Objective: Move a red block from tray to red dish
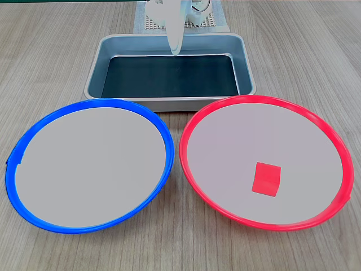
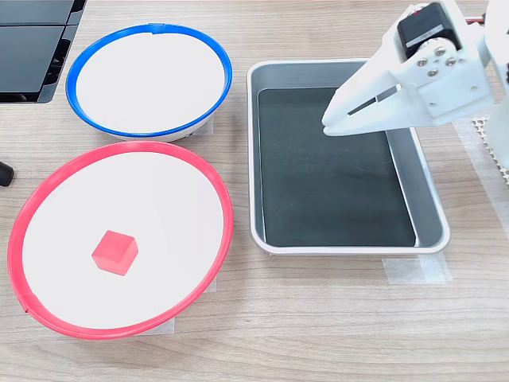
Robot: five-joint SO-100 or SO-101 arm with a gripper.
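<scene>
Second exterior view first: I see a pale wood-grain tabletop from above. A rectangular silver tray with a dark bottom lies right of centre, and nothing lies on the part of its bottom that shows. My arm's white end effector reaches in from the second exterior view's upper right and hangs over the far part of the tray, tips pointing toward the second exterior view's left. Its two fingers are pressed together, with only a thin dark slit between them, and they pinch nothing. The red dish, a big round plate with a pale centre, sits at the lower left, just beside the tray. The red block rests inside it, flat on the pale centre near the dish's middle, well apart from the end effector. A same-sized blue-rimmed plate sits above the red dish, empty, and a dark flat object shows at the upper left corner. In the first exterior view, the tray is at the back, the end effector points down over its far edge, the red dish is at the first exterior view's right with the red block in it, and the blue-rimmed plate is at the left.
</scene>
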